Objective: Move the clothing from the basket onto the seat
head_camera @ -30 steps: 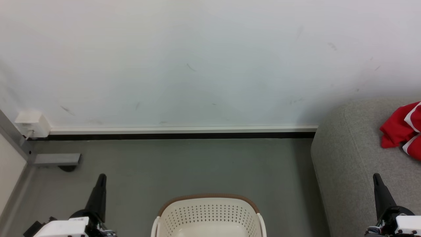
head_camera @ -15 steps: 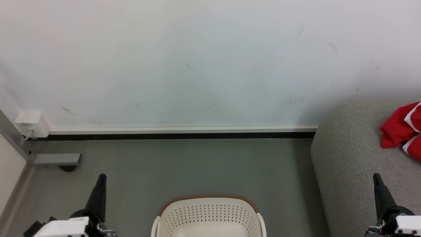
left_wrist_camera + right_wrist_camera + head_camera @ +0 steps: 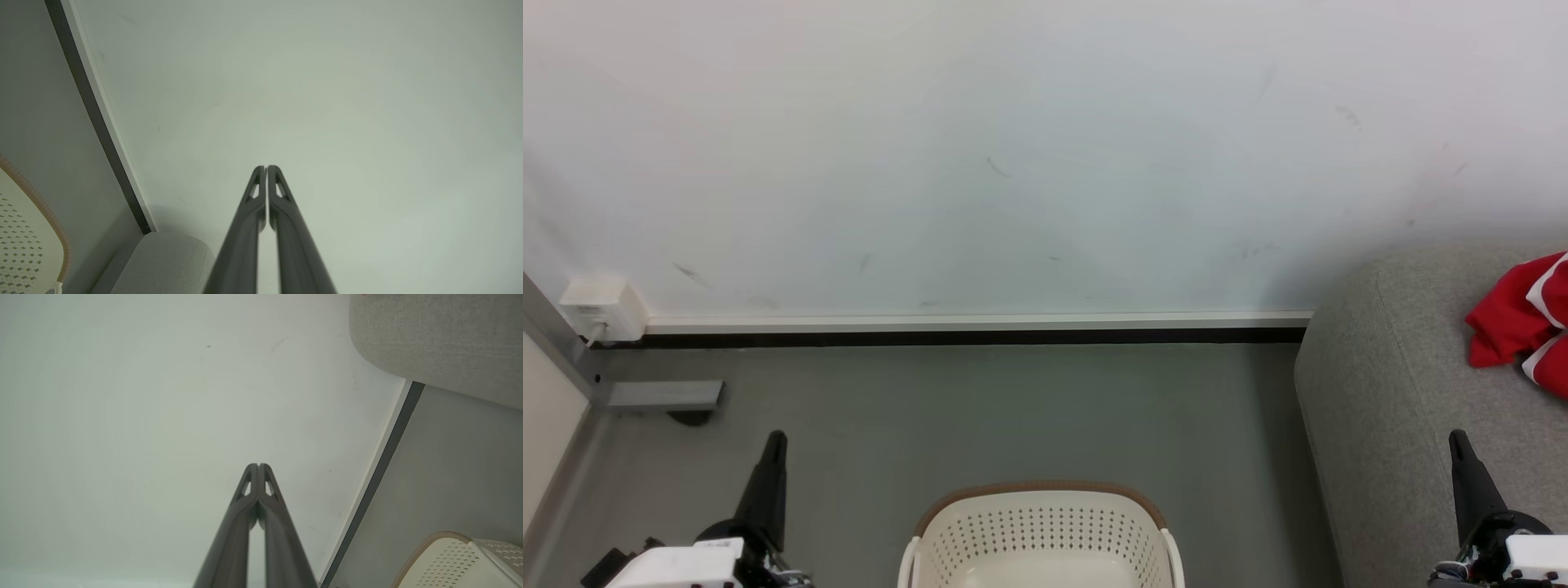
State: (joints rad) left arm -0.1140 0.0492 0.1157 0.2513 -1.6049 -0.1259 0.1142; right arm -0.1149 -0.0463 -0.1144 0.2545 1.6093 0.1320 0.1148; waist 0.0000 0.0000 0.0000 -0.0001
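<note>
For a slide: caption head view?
Red garment on grey fabric sofa; cream perforated basket looks empty; left gripper, right gripper shut.

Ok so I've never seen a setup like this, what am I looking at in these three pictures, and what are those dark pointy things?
It is a wheeled robot with two arms. The wide picture comes from a camera on its head, looking down at the floor by a wall. The dark spikes in its lower corners are the left gripper and right gripper, each two long fingers pressed shut, holding nothing. The other two pictures come from wrist cameras, looking along those fingers at the wall. On the floor stands a cream basket with a brown rim; the part in view looks empty. At the right is a grey sofa, with the red clothing lying on it.
</note>
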